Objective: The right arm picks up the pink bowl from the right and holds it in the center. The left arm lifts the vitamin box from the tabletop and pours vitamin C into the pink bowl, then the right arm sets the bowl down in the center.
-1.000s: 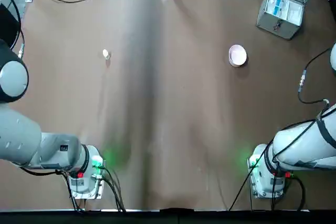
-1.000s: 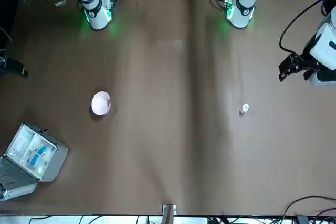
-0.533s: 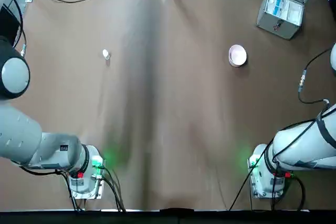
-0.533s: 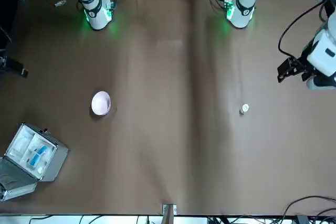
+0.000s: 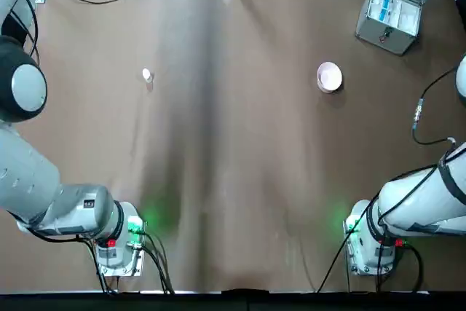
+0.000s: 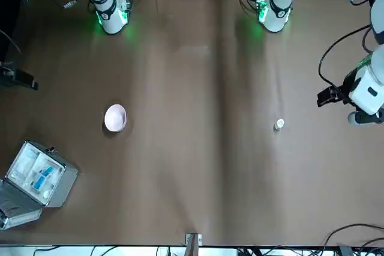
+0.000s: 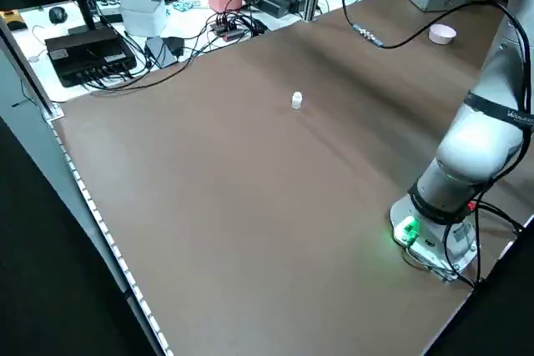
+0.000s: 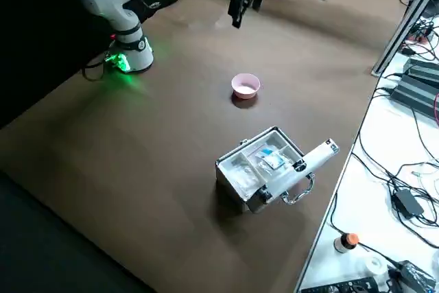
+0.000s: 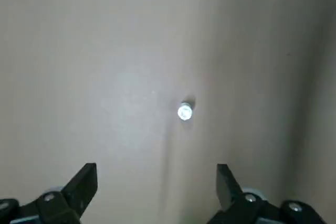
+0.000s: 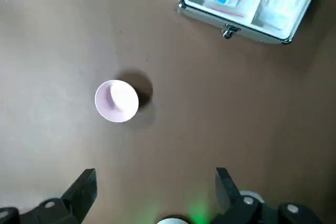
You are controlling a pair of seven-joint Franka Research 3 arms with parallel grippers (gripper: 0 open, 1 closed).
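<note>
Here, both wrist views show what the top view cannot: open pincers, left (image 9: 157, 192) and right (image 10: 156, 195), above the desk (image 5: 233, 143).

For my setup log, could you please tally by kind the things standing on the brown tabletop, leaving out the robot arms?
Pink bowl: 1
Small white vitamin box: 1
Open grey case: 1
Total: 3

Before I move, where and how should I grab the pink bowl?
Probably pinch the near rim of the pink bowl from above, one finger inside and one outside. It sits upright and open, with a thin raised wall, and nothing stands close beside it. The right claw is open, facing down over the table.
</note>
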